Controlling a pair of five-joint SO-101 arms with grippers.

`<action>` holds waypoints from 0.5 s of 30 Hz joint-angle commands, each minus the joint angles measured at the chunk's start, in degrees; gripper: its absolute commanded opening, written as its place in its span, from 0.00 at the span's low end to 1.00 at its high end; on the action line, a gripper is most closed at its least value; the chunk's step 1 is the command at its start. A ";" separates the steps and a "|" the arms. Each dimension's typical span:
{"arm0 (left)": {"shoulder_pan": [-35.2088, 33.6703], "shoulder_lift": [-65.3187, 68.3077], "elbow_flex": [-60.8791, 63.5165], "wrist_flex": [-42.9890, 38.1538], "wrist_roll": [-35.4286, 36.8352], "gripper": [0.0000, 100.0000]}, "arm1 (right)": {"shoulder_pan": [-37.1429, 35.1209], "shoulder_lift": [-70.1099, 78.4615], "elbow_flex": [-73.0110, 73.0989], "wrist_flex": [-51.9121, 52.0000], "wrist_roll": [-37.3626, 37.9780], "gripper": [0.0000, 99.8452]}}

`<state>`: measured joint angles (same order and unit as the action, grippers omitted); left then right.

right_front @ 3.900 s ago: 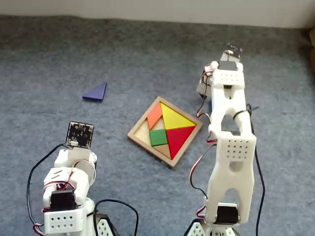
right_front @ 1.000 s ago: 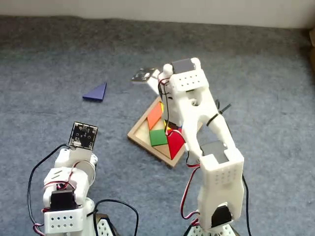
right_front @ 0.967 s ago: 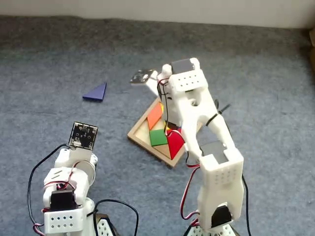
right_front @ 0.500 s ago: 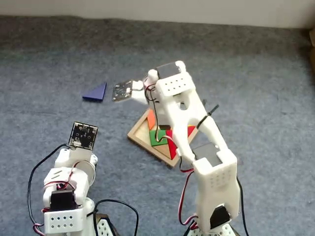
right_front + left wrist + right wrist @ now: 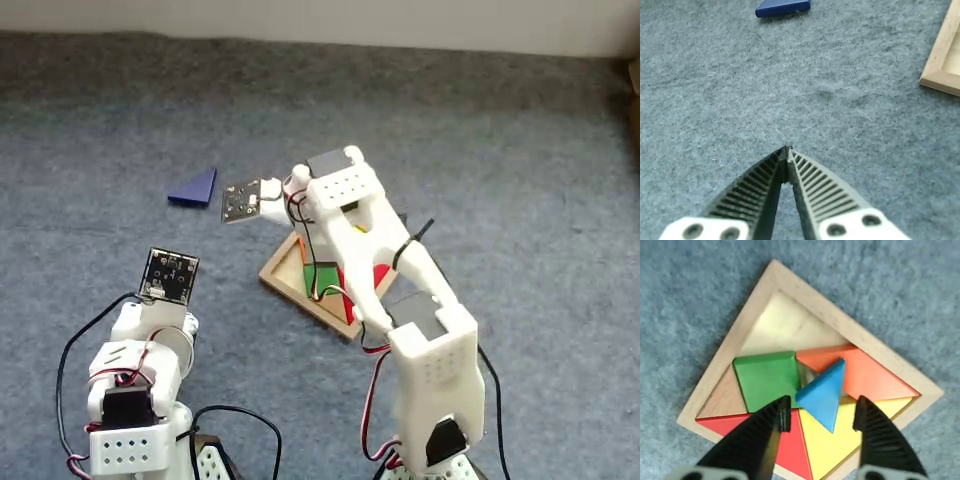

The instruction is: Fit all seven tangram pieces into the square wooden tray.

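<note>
The square wooden tray (image 5: 805, 292) holds a green square (image 5: 765, 377), an orange piece (image 5: 875, 377), a yellow triangle (image 5: 830, 445) and a red triangle (image 5: 790, 445). A light blue triangle (image 5: 822, 395) lies tilted on top of them where they meet. My right gripper (image 5: 821, 412) hovers open over it, one finger on each side with a gap to the piece. Bare wood (image 5: 785, 330) shows in the tray beside the green square. A dark blue triangle (image 5: 195, 188) lies on the carpet left of the tray (image 5: 285, 268). My left gripper (image 5: 786, 152) is shut on nothing above the carpet.
Grey carpet covers the whole surface. The right arm (image 5: 350, 230) stretches over the tray and hides much of it in the high view. The left arm (image 5: 140, 380) stands folded at the lower left. Open carpet lies between the dark blue triangle (image 5: 782, 7) and the tray corner (image 5: 945, 65).
The right arm has swung from the far right side leftward across the tray, and its wrist now sits over the tray's left part. The left arm has kept still.
</note>
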<state>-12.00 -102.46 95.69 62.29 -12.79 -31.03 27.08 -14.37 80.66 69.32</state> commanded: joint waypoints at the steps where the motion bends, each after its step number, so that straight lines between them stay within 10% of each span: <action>1: -0.84 -1.71 0.31 -0.97 -0.62 0.01 | -0.31 -1.27 -0.31 -0.84 0.44 0.29; 9: -0.84 -1.71 0.31 -0.97 -0.62 0.01 | 0.40 -2.59 -1.98 9.27 0.09 0.28; 15: -0.84 -1.71 0.31 -0.97 -0.62 0.01 | 1.89 -7.78 -3.12 9.01 -8.53 0.03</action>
<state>-12.00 -102.46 95.69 62.29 -12.79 -31.03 24.97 -14.37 89.36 67.56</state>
